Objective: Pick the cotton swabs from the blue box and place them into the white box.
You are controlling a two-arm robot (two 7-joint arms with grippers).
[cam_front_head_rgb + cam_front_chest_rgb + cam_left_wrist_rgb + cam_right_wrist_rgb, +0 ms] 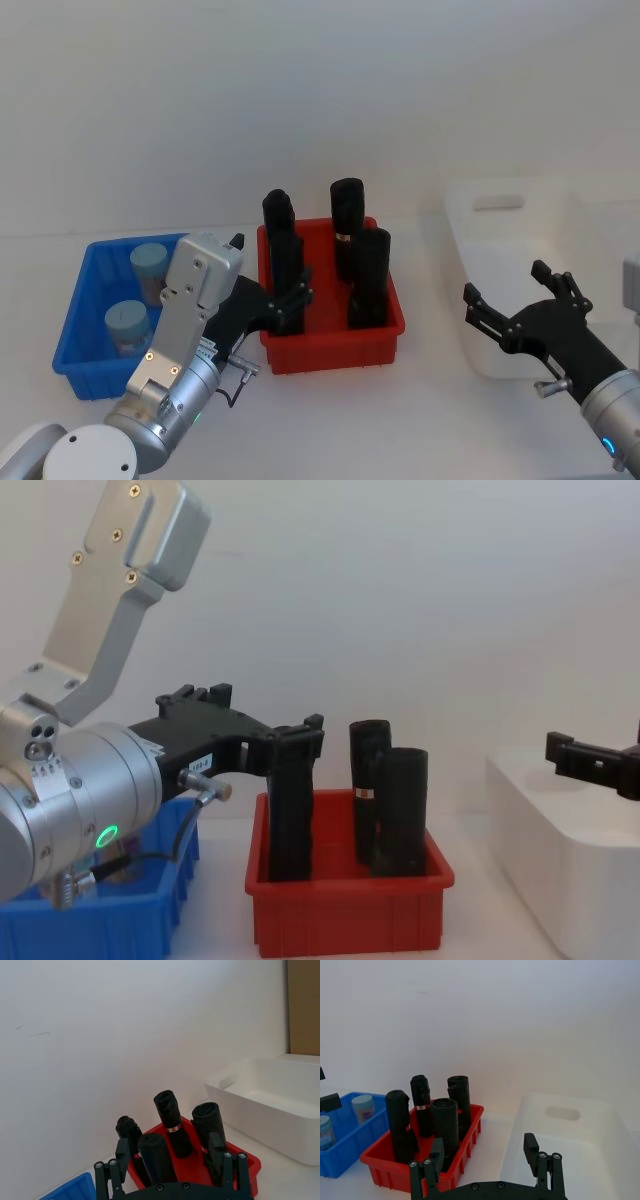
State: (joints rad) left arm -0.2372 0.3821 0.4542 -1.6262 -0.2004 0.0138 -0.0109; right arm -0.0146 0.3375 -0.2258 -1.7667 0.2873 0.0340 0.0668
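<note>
Two cotton swabs (150, 265) jars are sitting in the blue box (80, 310), one behind the other. That box is at 9 o'clock from the red bin (330, 350) (the one with four black cylinders (370, 275) standing in it), and the white box (460, 225) is at the bin's 3 o'clock. The left gripper (169, 1144) hangs around the red bin's 7 o'clock corner, right beside the blue box, with its fingers spread wide. The right gripper (507, 283) hovers over the white box's near end, fingers spread too.
</note>
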